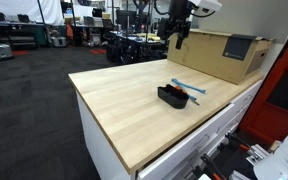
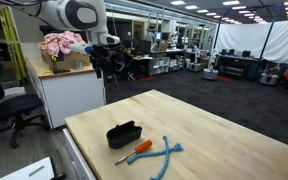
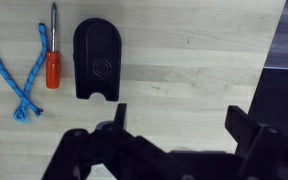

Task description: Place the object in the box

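The gripper (image 3: 182, 118) hangs well above the wooden table (image 3: 204, 50), jaws spread wide with nothing between them. In the wrist view only the dark fingers show, cut off at the bottom edge. The objects (image 3: 22, 102), two crossed blue cords, lie on the table outside the box (image 3: 97, 60), with one end clipped by the frame. A red-handled screwdriver (image 3: 52, 65) lies between them. From above the box shows a flat black face, and whether it is open is unclear.

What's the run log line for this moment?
fingers: open, empty, above table | blue cords: on table | screwdriver: beside black box
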`<state>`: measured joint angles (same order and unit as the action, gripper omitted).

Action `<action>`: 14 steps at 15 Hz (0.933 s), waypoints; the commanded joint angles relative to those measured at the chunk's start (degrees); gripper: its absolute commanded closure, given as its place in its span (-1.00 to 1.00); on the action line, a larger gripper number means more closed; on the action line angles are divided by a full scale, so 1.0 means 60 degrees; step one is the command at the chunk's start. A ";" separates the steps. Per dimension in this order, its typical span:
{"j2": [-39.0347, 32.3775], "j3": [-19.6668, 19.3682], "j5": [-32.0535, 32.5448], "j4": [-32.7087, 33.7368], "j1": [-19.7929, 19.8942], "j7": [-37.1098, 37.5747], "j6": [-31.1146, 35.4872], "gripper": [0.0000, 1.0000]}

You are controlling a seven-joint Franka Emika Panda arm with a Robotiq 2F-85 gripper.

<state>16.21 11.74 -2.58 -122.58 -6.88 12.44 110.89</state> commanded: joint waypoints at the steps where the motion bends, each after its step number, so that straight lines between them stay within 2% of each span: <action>1: -0.0010 -0.0055 0.0020 0.0017 -0.0065 0.0018 -0.0016 -1.00; 8: -0.0011 -0.0055 0.0020 0.0017 -0.0065 0.0018 -0.0017 -1.00; 11: 0.0025 -0.0058 0.0663 -0.0122 0.0163 0.0470 0.0374 -1.00; 14: 0.0104 -0.0415 0.0834 -0.0289 0.0380 0.0712 0.1184 -1.00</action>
<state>16.23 10.70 1.33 -122.77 -6.22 15.86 113.45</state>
